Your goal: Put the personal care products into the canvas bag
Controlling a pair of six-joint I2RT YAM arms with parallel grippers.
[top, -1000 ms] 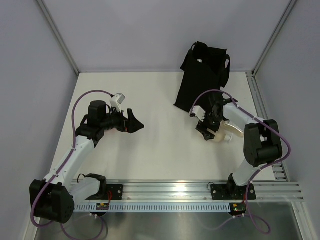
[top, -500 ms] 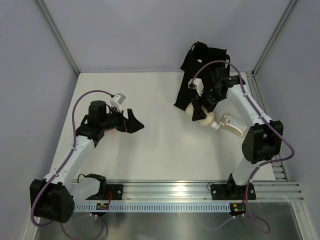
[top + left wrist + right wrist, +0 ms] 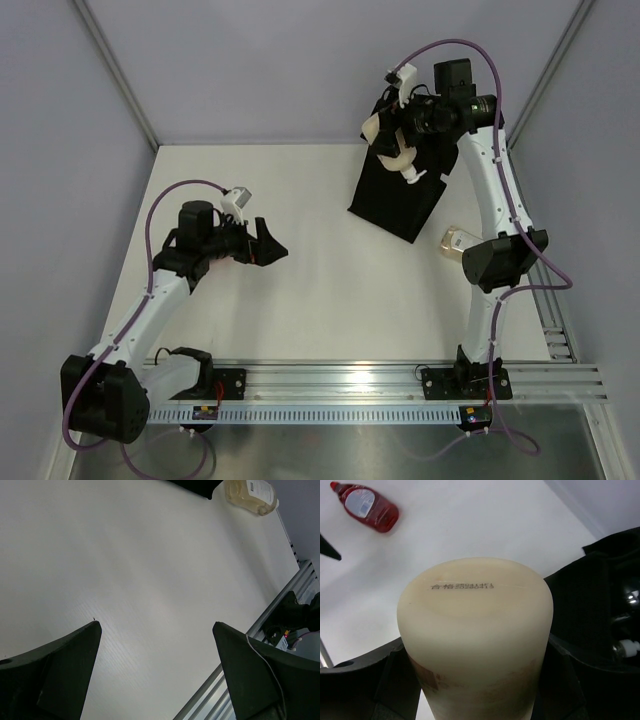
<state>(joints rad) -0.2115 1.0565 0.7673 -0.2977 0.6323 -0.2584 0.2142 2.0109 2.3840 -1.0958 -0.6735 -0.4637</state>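
My right gripper is shut on a beige bottle and holds it high at the front left of the open top of the black canvas bag. In the right wrist view the beige bottle's base fills the middle between my fingers, with the canvas bag's mouth to the right and a white cap inside it. A clear bottle of yellowish liquid lies on the table right of the bag. A red bottle lies on the table. My left gripper hovers open and empty at the left.
The left wrist view shows bare white tabletop between my open left gripper, the clear bottle far off and the metal rail at the near edge. Grey walls close in the table.
My right arm has lifted the beige bottle from the table at the right up and back toward the bag's mouth. The left arm has not moved.
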